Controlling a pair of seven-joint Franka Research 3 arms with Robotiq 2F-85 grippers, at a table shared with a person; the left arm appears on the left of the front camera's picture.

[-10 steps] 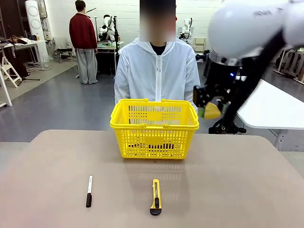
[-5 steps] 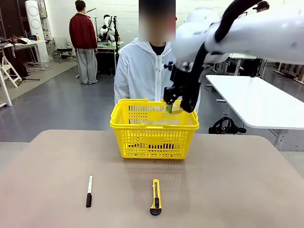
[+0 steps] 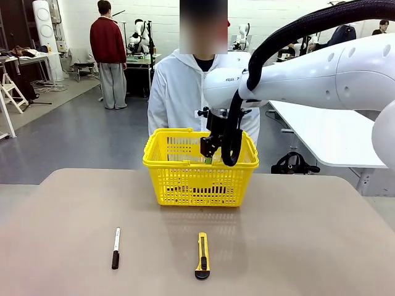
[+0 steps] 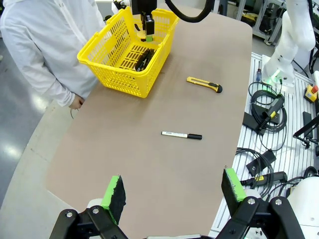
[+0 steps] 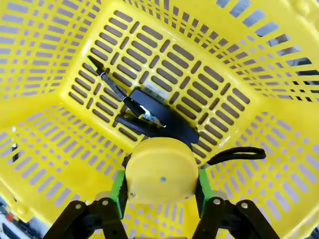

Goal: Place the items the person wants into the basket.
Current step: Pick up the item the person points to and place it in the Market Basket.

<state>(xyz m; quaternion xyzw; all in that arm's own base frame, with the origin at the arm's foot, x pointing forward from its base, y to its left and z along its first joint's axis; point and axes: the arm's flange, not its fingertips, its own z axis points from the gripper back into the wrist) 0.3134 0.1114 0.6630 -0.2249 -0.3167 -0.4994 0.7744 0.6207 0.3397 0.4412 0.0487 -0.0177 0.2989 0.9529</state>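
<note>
While no print reads, right claw (image 5: 160, 191) pinches tape measure (image 5: 160, 172) inside basket (image 5: 60, 64) — left claw (image 4: 174, 191) spread.

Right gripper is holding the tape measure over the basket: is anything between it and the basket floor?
Partly. The right gripper holds the tape measure inside the basket opening, and dark items already lie on the floor just below it. Bare lattice shows around them, and nothing blocks the descent itself.
</note>
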